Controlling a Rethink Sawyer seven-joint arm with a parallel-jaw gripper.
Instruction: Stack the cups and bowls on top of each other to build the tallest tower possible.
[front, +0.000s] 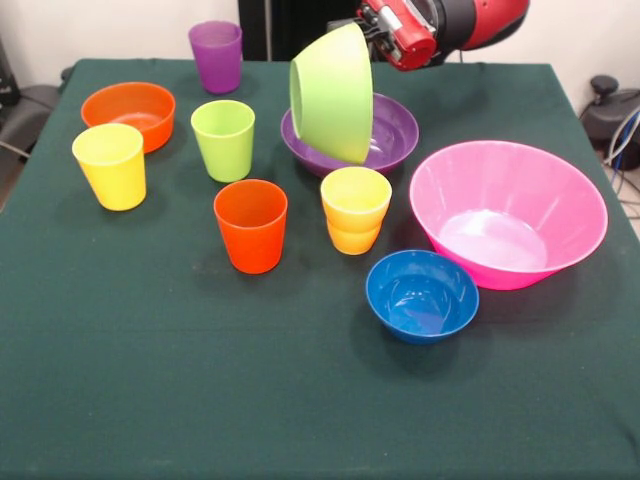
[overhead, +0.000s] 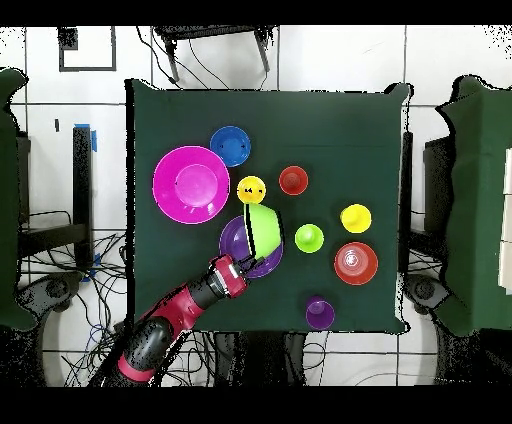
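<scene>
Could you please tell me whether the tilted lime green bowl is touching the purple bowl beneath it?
Cannot tell. In the front view the lime green bowl overlaps the purple bowl, hiding any gap; the overhead view overlaps them too.

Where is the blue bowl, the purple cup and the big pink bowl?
blue bowl (front: 421, 296), front view, on its inside bottom.
purple cup (front: 217, 58), front view, on its outer wall.
pink bowl (front: 480, 182), front view, on its inner far wall.

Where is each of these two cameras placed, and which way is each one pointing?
Front view: across the table, facing the robot; the red arm enters at the top, holding the lime green bowl tilted over the purple bowl.
Overhead view: above the table, looking straight down; the arm reaches up from the bottom edge.
Both show the pink bowl, turned half round between views.
</scene>
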